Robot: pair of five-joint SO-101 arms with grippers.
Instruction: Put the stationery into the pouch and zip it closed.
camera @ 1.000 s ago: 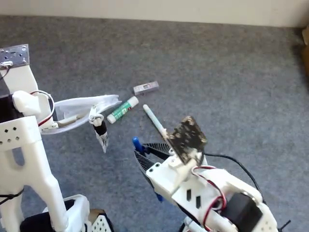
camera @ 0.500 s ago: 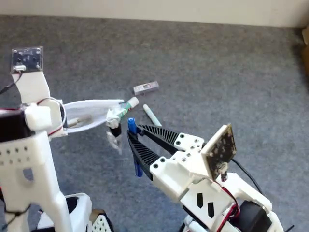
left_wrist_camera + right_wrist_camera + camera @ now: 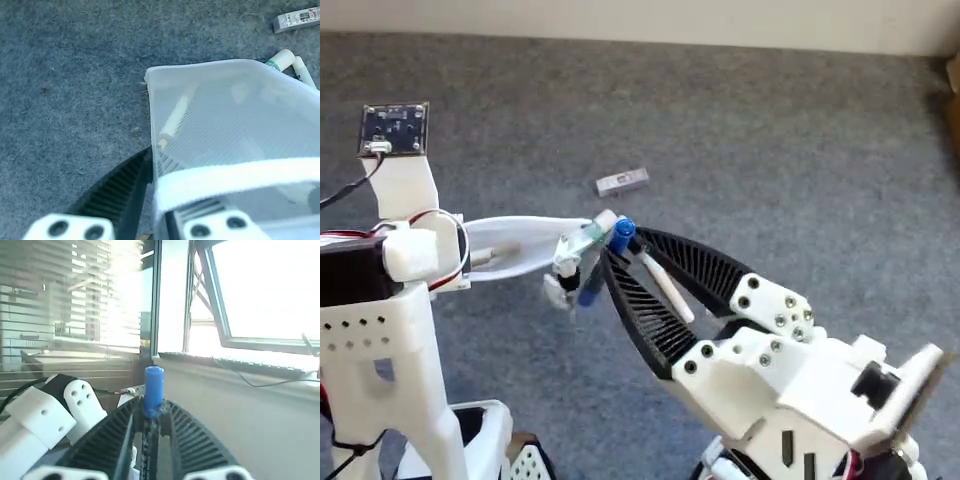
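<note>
A grey carpeted surface [image 3: 800,140] is being used as the work area, and the translucent mesh pouch [image 3: 515,240] is being held up off it at the left side. One edge of the pouch is being clamped firmly by the left gripper [image 3: 152,175]. A pale pen-like item [image 3: 175,117] is being seen through the mesh, apparently already inside. The right gripper [image 3: 610,250] is being held just beside the pouch mouth, its jaws being pressed closed around a blue pen [image 3: 618,236], which is being carried steeply tilted with its cap uppermost. Whether the pen's lower end is inside the mouth cannot be told. On the carpet, a white pen [image 3: 665,285] is being partly covered by the right gripper's jaws, a glue stick [image 3: 282,57] is lying just beside the mouth, and a small boxed item [image 3: 622,182] is lying a little farther off. The likeliest failure is being judged to be the blue pen snagging on the soft rim or sliding down outside the mesh, since the mouth is being supported on one side only. A hard push could also drag the pouch from its clamp or knock the glue stick away.
</note>
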